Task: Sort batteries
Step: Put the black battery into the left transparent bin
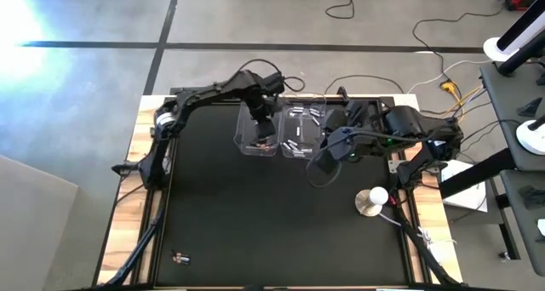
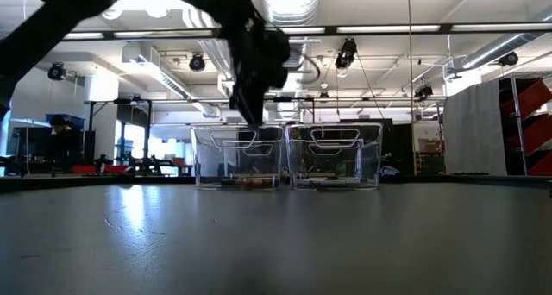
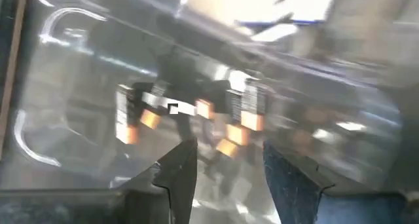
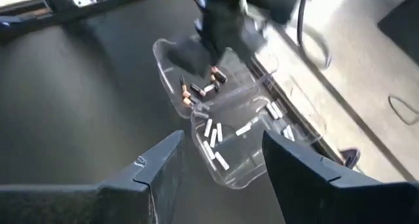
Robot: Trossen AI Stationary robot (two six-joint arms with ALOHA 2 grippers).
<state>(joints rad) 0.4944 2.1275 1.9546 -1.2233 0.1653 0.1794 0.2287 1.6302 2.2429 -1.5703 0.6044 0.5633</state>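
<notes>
two clear bins (image 1: 281, 131) side by side at the table's far edge

left gripper (image 3: 222, 178) hangs parted and empty over copper-dark batteries (image 4: 200, 88); right gripper (image 4: 219, 175), parted and empty, near a white disc (image 1: 372, 201).

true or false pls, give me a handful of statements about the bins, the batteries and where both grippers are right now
1. Two clear bins stand side by side at the far part of the table. True: the left bin and the right bin sit next to each other.
2. The left gripper hangs over the left bin. True; its fingers stand apart above the dark and copper batteries.
3. The silver-white batteries share a bin with the dark ones. False: they lie in the other bin.
4. The right gripper is shut on a battery. False: it is open and nothing shows between its fingers.
5. The white-and-metal disc lies inside a bin. False: it sits on the table near the right edge.
</notes>
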